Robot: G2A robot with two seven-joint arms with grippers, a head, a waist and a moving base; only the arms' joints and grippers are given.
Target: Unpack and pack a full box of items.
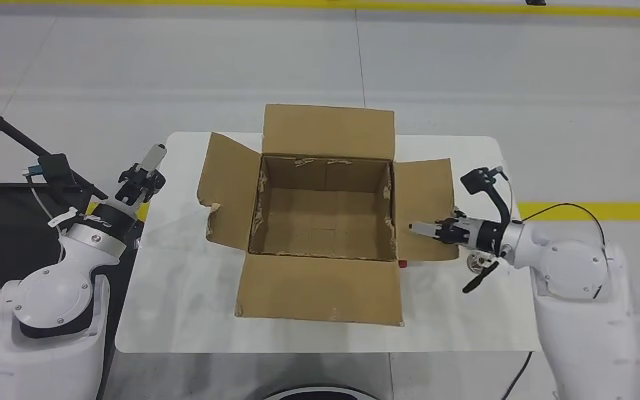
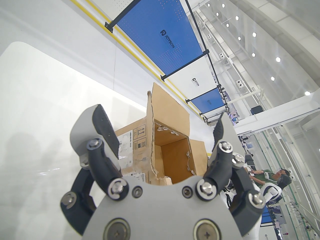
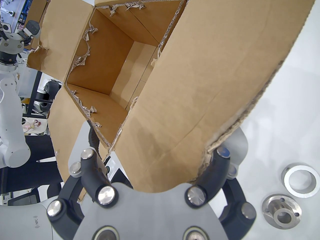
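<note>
- Four flaps of the cardboard box (image 1: 322, 175) (image 2: 172, 161) (image 3: 107, 56) are folded outward, and it stands upright in the middle of the white table (image 1: 180, 300).
- Torn paper shreds cling along the box's rim, and bare cardboard floor shows inside.
- One label side of the box faces the left arm, as the left wrist view shows.
- Left gripper (image 1: 140, 183) (image 2: 162, 116) (image 3: 30, 29) is near the table's left edge, well apart from the box and aimed toward it. Its fingers (image 2: 105, 126) are spread wide with nothing between them.
- Right gripper (image 1: 430, 230) (image 3: 163, 136) is at the box's right side, over the right flap (image 1: 420, 205) (image 3: 200, 76).
- Its fingers (image 3: 93, 166) are spread apart. The flap's ragged outer edge lies in the gap between them, and the flap rises at a tilt toward the box opening. Whether a pad touches the cardboard, I cannot tell.
- Two metal parts lie on the table just beside the right gripper: a plain metal ring (image 3: 300, 193) and a flanged metal hub (image 3: 270, 209) with bolt holes, close together but not touching.
</note>
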